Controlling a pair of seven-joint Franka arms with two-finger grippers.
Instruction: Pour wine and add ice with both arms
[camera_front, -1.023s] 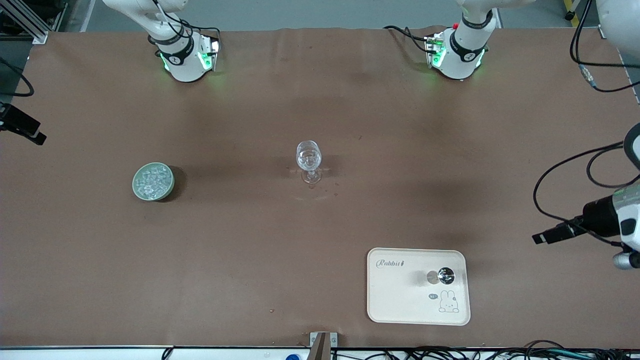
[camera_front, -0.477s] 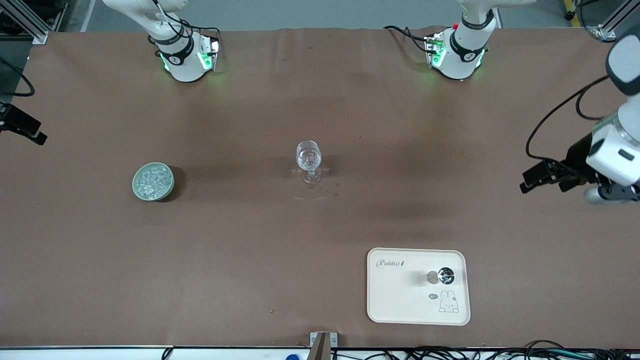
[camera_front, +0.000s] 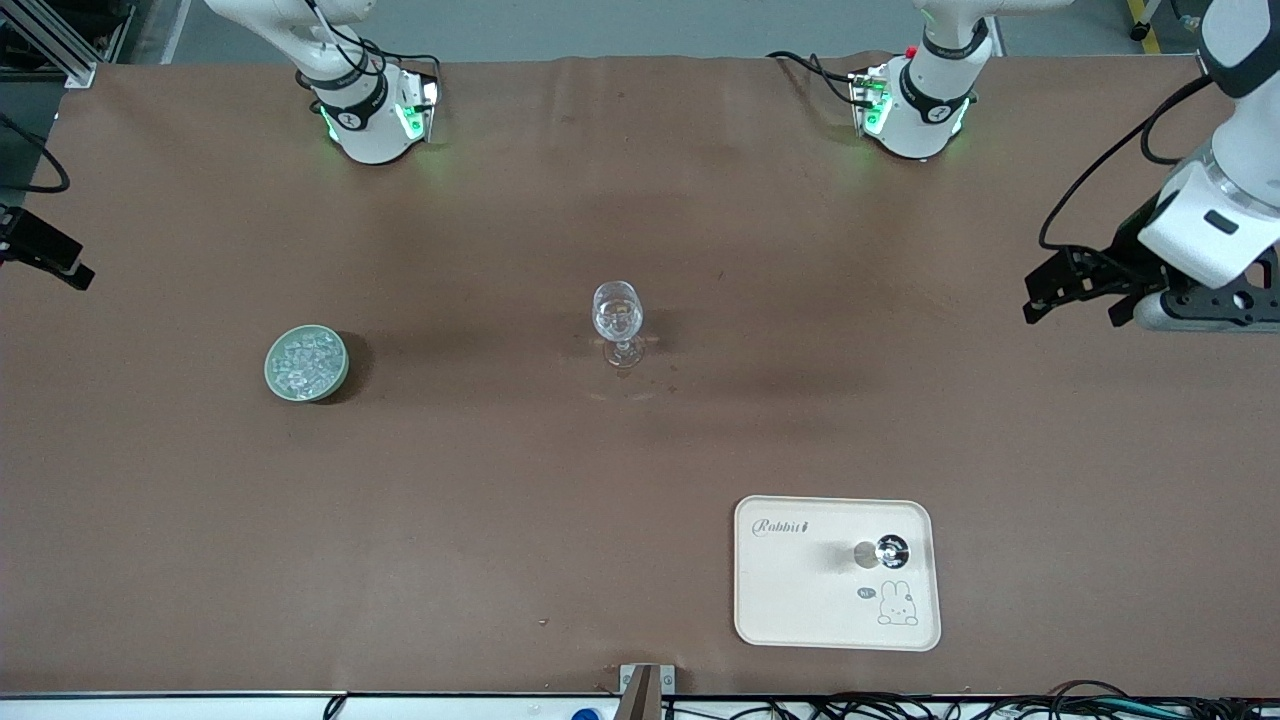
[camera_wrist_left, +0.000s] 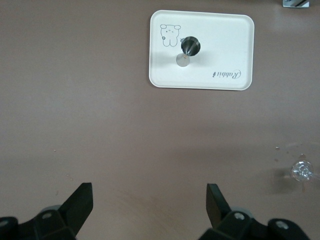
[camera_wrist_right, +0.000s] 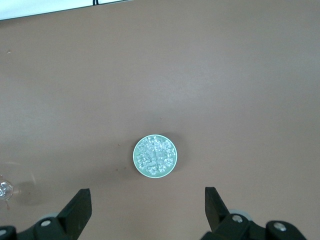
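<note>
A clear stemmed glass (camera_front: 617, 320) stands mid-table; it also shows as the glass (camera_wrist_left: 302, 171) and the glass (camera_wrist_right: 4, 190) at the edge of each wrist view. The ice (camera_front: 306, 360) fills a pale green bowl (camera_front: 272, 381) toward the right arm's end. My right gripper (camera_wrist_right: 147, 192) hangs open and empty, high over the table beside the ice (camera_wrist_right: 155, 156). It shows at the left edge of the front view. My left gripper (camera_front: 1073, 312) is open and empty, in the air over the left arm's end of the table. The same left gripper (camera_wrist_left: 150, 186) has only bare table between its fingers. No wine can be made out.
A cream rabbit-print tray (camera_front: 800, 590) lies near the front camera's edge and carries a small shiny metal vessel (camera_front: 890, 548). That tray (camera_wrist_left: 220, 45) shows in the left wrist view too. Both arm bases (camera_front: 370, 115) stand along the table's other long edge. My right gripper's black fingers jut in at the right arm's end.
The left arm has swung its open gripper away from the tray's level, toward the left arm's base. The glass, bowl and tray have not moved.
</note>
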